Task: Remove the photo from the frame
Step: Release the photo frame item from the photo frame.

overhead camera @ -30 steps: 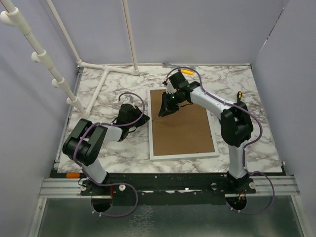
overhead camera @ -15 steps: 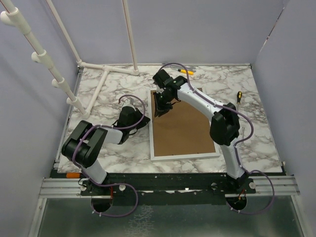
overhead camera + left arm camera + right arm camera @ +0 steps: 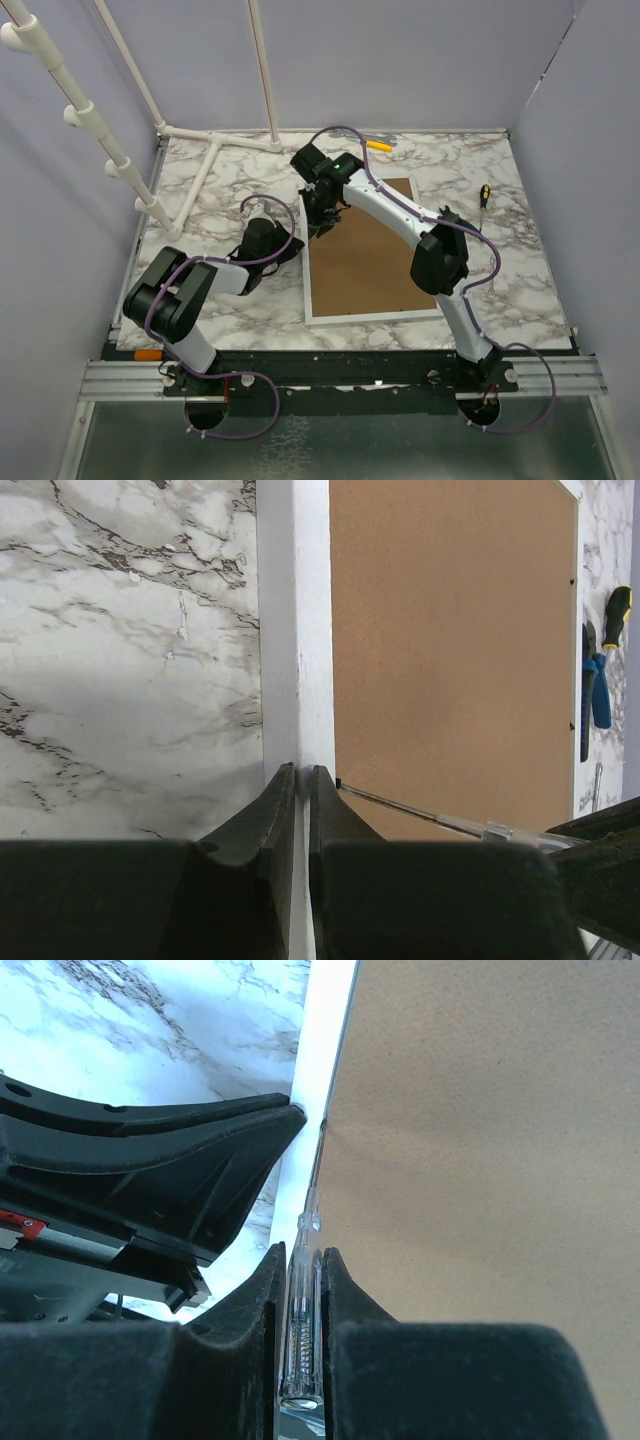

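**Frame position.** The frame [image 3: 375, 317] lies flat at the centre of the marble table [image 3: 230, 300], back side up. Its long axis runs from the bottom of the overhead view to the top, leaning slightly to the left at the top. The brown backing board [image 3: 370, 260] fills the white rail. The photo is not in sight in any view.

**Right gripper.** The right gripper [image 3: 320, 218] sits over the upper left corner of the frame. Its jaws are clamped on the clear handle of a thin screwdriver [image 3: 303, 1260]. The metal shaft points along the left rail, and its tip meets the seam between rail and backing board.

**Left gripper.** The left gripper [image 3: 288, 243] lies at the left rail, just below the right gripper. Its fingers [image 3: 283, 810] are almost together, with a thin slit between them, and the tips rest on the white rail. Nothing shows between them.

**Surroundings.**
- A yellow-handled tool [image 3: 378, 146] lies beyond the top edge of the frame.
- A black and yellow screwdriver [image 3: 484, 194] lies to the right, apart from the frame.
- A blue-handled tool [image 3: 600, 695] lies beside that screwdriver in the left wrist view.
- A white pipe stand [image 3: 215, 150] occupies the upper left of the table.
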Tool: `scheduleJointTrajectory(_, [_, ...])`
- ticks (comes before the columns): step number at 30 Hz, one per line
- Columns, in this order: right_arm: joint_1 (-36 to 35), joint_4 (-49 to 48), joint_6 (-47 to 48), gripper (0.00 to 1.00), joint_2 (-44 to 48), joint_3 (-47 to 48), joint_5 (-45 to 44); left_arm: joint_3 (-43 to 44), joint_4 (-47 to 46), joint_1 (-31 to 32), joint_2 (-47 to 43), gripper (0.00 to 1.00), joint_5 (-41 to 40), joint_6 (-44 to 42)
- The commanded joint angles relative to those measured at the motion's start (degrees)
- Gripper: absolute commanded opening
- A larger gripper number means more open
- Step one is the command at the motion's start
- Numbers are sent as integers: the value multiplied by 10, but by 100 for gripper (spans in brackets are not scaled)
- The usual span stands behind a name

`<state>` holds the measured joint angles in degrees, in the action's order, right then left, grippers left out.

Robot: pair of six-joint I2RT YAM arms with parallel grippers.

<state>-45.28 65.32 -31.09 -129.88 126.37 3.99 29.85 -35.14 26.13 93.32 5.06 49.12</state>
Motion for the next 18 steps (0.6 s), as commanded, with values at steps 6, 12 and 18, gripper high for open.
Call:
scheduleJointTrajectory(6, [-46,-180,-46,1,-28,26,128,-3,18,64,11,8,114,33])
scheduleJointTrajectory(12, [-46,-182,-35,0,-20,20,119,-2,20,67,14,7,106,33])
scheduleJointTrajectory(18, [-25,-220,-2,1,75,-92,63,-13,58,44,-17,7,75,24])
